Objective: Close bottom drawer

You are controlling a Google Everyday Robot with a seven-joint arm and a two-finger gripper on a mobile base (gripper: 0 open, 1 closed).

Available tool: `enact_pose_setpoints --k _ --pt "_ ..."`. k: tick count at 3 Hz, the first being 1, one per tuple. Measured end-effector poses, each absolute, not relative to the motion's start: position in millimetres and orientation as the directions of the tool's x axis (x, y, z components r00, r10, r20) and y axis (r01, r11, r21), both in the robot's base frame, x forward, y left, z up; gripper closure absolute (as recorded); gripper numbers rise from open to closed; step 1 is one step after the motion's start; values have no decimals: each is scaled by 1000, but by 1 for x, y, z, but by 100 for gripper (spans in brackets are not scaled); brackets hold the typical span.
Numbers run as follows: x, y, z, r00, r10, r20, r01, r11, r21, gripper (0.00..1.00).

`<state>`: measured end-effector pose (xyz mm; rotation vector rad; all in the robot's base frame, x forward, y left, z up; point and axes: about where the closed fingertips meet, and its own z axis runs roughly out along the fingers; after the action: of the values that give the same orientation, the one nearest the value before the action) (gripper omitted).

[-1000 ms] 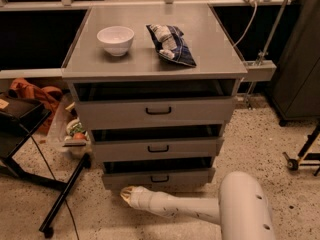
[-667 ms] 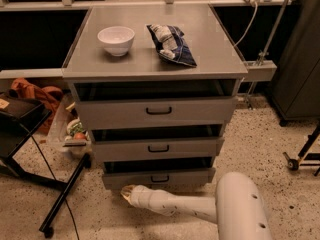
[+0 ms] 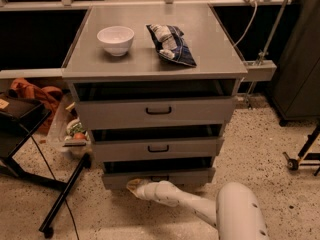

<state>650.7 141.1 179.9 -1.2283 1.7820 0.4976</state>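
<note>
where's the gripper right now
In the camera view the gripper sits low and left of centre, just above the floor, at the left part of the bottom drawer front, below the middle drawer.

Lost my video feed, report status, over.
Gripper low at bottom drawer front, toward its left end. Drawer ajar, dark gap above. No obstacle visible.

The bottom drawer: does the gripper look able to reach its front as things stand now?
Probably yes. The gripper sits low, right at the left part of the front of the bottom drawer, and nothing lies between them. Whether the two touch cannot be told from this view.
</note>
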Motion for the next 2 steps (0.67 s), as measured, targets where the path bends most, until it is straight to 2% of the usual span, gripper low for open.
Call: enact_pose_setpoints --k 2 --pt "676 112 172 -116 -540 -834 -883 441 -162 58"
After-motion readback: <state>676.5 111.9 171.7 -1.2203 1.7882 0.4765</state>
